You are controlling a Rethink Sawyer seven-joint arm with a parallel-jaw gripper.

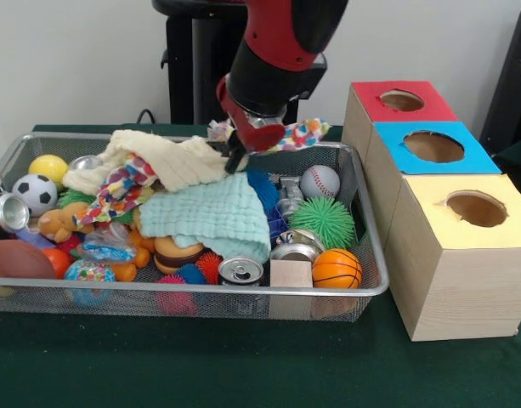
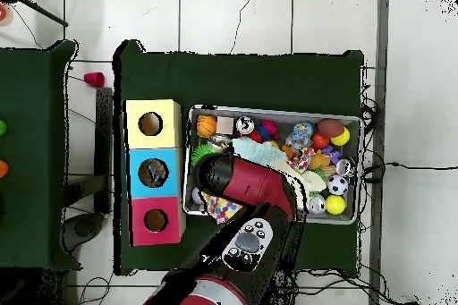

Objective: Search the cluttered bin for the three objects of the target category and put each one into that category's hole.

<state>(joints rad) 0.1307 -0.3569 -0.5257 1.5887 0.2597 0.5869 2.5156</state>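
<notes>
the red and black arm's gripper (image 1: pixel 236 151) hangs low at the far rim of the wide silver wire-mesh bin (image 1: pixel 39 138), its tips on a cream cloth (image 1: pixel 179 160); whether it grips, i cannot tell. no see-through bottle shows clearly. the blue-topped box's round hole (image 1: pixel 433 146) faces straight up.

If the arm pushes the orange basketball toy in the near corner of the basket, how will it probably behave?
The orange basketball is round, so it would likely roll rather than slide. It sits low against the bin rim with a wooden block beside it, so it probably cannot travel far. It looks small and toy-like, so it is probably light, though weight cannot be judged for certain.
</notes>
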